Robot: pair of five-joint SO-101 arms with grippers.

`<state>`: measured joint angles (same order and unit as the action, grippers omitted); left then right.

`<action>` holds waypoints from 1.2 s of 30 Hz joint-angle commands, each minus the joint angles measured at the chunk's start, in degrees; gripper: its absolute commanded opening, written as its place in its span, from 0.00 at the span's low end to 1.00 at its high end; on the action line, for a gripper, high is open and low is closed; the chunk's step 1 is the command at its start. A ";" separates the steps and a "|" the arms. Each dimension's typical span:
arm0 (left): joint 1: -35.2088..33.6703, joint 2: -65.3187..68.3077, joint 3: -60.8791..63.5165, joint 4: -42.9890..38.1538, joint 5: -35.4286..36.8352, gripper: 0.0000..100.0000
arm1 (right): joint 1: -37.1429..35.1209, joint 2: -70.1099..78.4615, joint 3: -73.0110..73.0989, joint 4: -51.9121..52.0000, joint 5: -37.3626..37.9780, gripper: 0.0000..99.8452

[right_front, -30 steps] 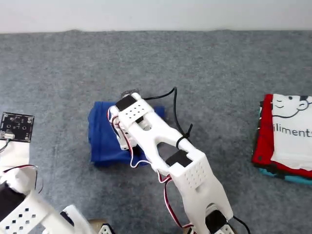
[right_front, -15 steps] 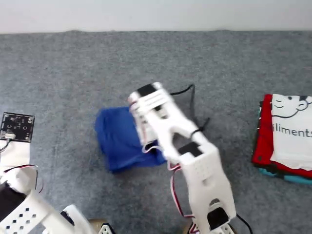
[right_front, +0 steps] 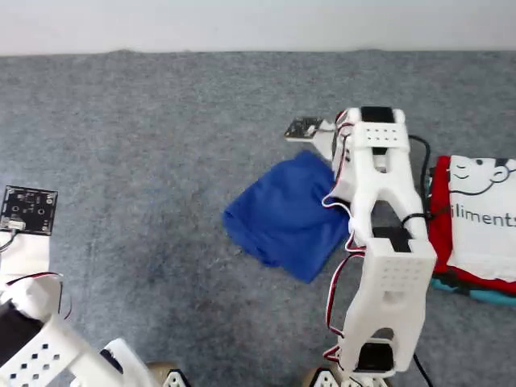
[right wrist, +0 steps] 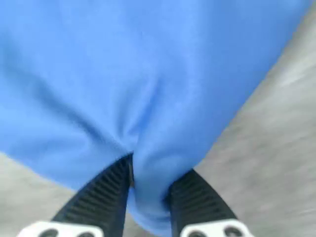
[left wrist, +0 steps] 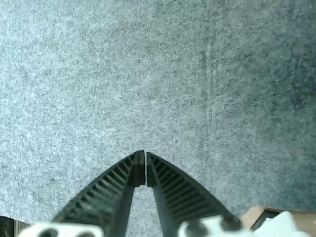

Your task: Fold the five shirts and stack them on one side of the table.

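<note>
A folded blue shirt (right_front: 282,218) lies skewed on the grey carpet right of centre. My right arm (right_front: 379,242) stands over its right edge, close to the stack. The right gripper (right wrist: 154,168) is shut on a fold of the blue shirt (right wrist: 148,74), cloth pinched between the two black fingers. A stack of folded shirts (right_front: 476,234) sits at the right edge: a white printed one on top, red under it, teal at the bottom. My left gripper (left wrist: 145,157) is shut on nothing and hangs over bare carpet.
The left arm's white forearm (right_front: 40,347) sits at the front left corner. The small circuit board (right_front: 28,208) at the left edge is the left arm's wrist camera. The carpet (right_front: 161,121) runs back to a white wall.
The right arm has swung to the right, dragging the blue shirt from left of centre towards the stack; the shirt has turned as it slid. The left arm has not moved.
</note>
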<state>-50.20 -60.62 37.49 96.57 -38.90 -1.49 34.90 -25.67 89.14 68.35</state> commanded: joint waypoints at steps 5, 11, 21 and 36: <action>0.44 -0.70 -0.31 -1.14 -0.44 0.02 | -3.82 -3.56 -3.43 -7.08 5.80 0.02; 0.44 -0.70 -0.22 -1.05 -0.44 0.02 | -4.53 -7.52 -3.60 -7.08 -7.21 0.19; 0.44 -0.70 -0.22 -1.05 -0.44 0.02 | -10.77 -17.36 -3.34 5.85 -38.59 0.21; 0.09 -0.70 -0.22 -1.05 -0.44 0.02 | -34.15 2.59 -3.52 1.98 -65.58 0.01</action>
<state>-50.20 -60.62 37.49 96.57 -38.90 -33.41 34.73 -26.29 94.15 4.79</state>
